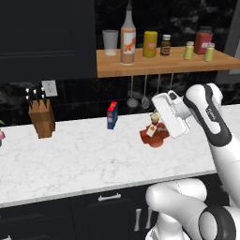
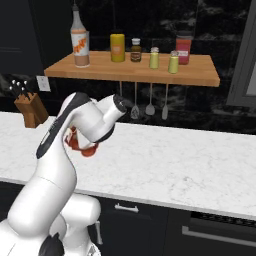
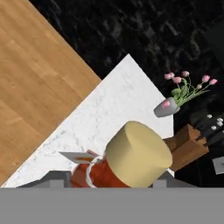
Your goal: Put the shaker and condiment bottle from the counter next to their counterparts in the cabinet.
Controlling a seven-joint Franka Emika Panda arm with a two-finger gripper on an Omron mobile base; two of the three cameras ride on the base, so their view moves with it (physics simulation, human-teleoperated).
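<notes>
The reddish-brown condiment bottle (image 1: 153, 133) with its tan cap (image 3: 138, 153) and white label is low over the white marble counter (image 1: 84, 154), around the middle of its depth. My gripper (image 3: 105, 183) reaches it from the right, its fingers on either side of the bottle's neck, shut on it. The white hand (image 1: 169, 115) hides the fingers in the left base view, and the arm covers most of the bottle (image 2: 84, 146) in the right base view. On the wooden cabinet shelf (image 1: 164, 63) stand the tall pale bottle (image 1: 128, 40) and two small yellow-green shakers (image 1: 189, 50) (image 1: 209, 52) side by side.
The shelf also holds a glass (image 1: 110, 42), a yellow canister (image 1: 150, 43), a small dark jar (image 1: 165, 45) and a red jar (image 1: 203, 40). Utensils (image 1: 133, 100) hang beneath it. A blue box (image 1: 112, 115), a knife block (image 1: 42, 119) and a flower vase (image 3: 168, 107) stand on the counter.
</notes>
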